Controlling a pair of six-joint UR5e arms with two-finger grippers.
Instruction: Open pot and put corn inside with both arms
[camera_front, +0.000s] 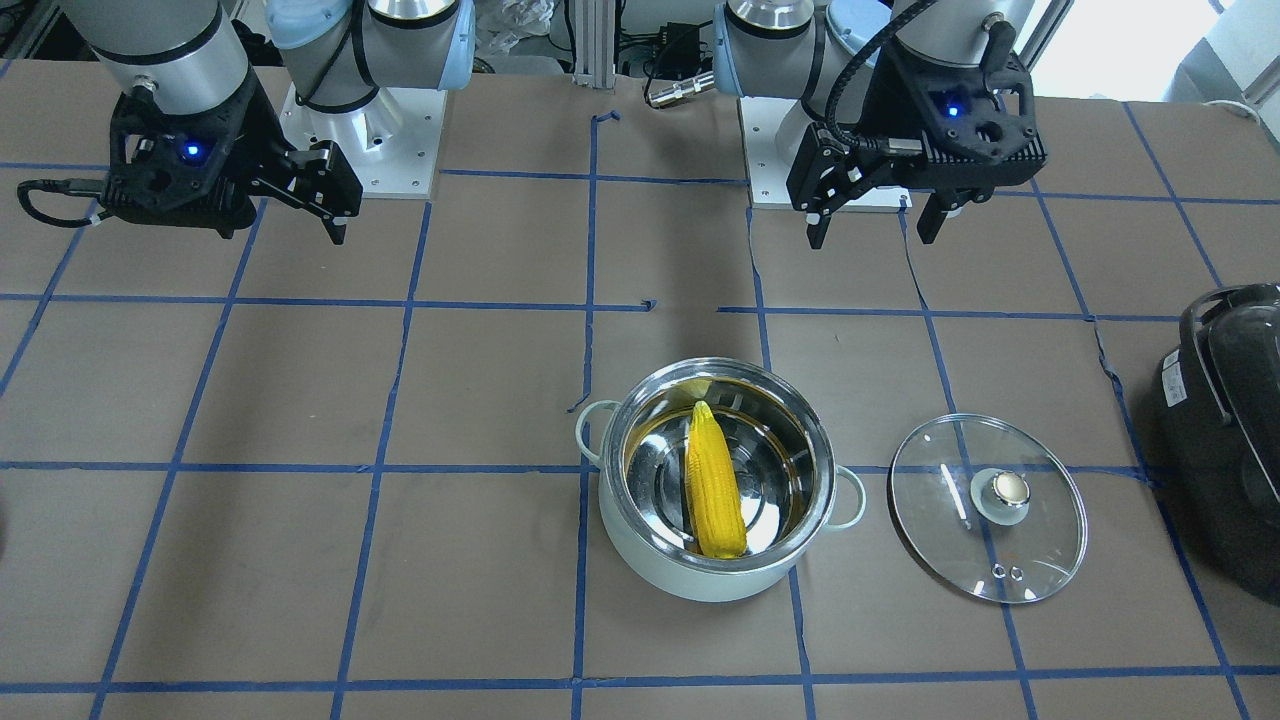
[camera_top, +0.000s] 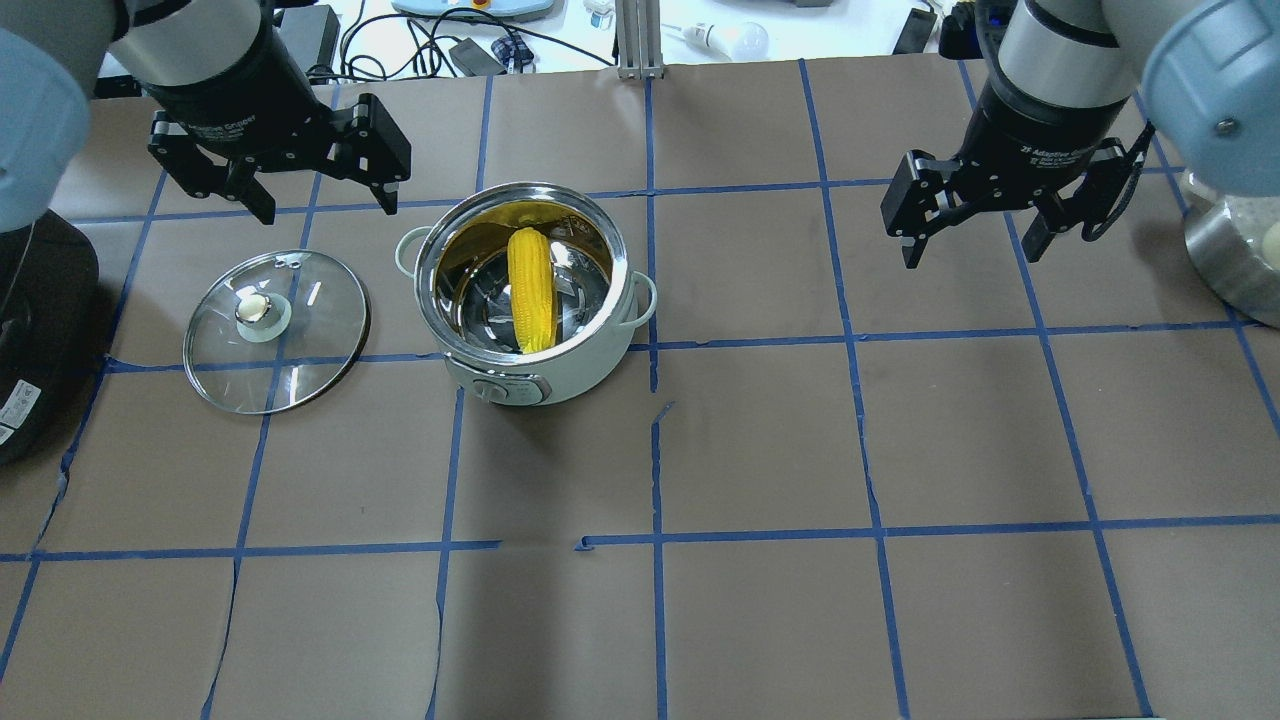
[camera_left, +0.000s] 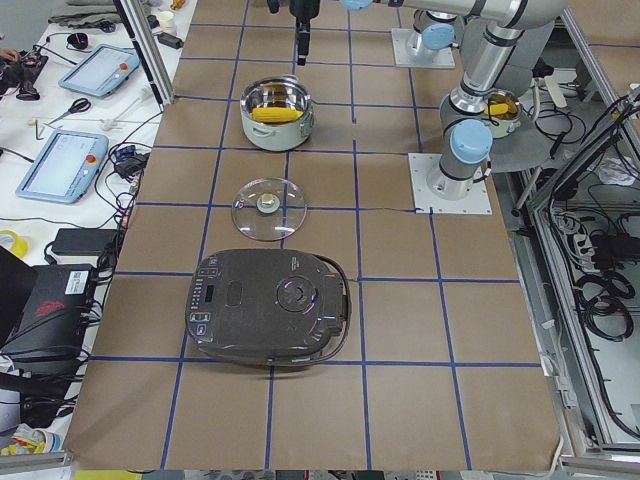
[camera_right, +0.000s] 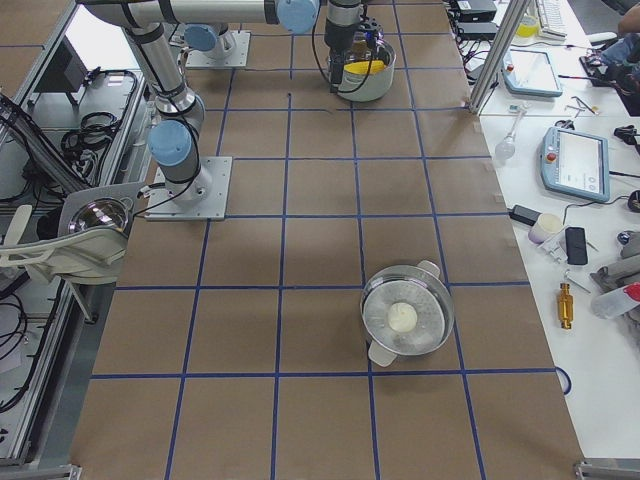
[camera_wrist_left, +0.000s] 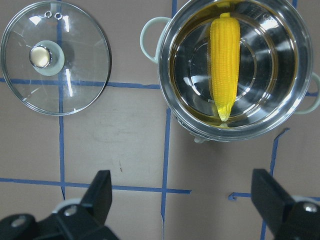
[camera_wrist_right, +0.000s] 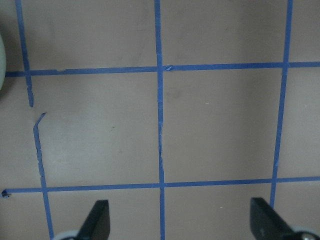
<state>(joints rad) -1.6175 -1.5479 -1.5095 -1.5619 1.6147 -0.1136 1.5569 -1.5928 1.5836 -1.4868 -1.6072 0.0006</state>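
The pale mint-white pot (camera_top: 560, 385) stands open on the brown table, its steel inside showing. The yellow corn (camera_top: 531, 290) lies inside it, also seen from the front (camera_front: 715, 495) and in the left wrist view (camera_wrist_left: 224, 65). The clear glass lid (camera_top: 300, 350) with its brassy knob lies flat on the table beside the pot (camera_front: 940, 520). My left gripper (camera_top: 328, 205) is open and empty, raised behind the pot and lid. My right gripper (camera_top: 972, 250) is open and empty, far to the pot's right over bare table (camera_wrist_right: 180, 220).
A large black appliance (camera_front: 1230, 440) sits past the lid at the table's left end (camera_left: 268, 305). A second steel pot (camera_right: 385, 350) holding a white object stands near the table's right end. Blue tape lines grid the table.
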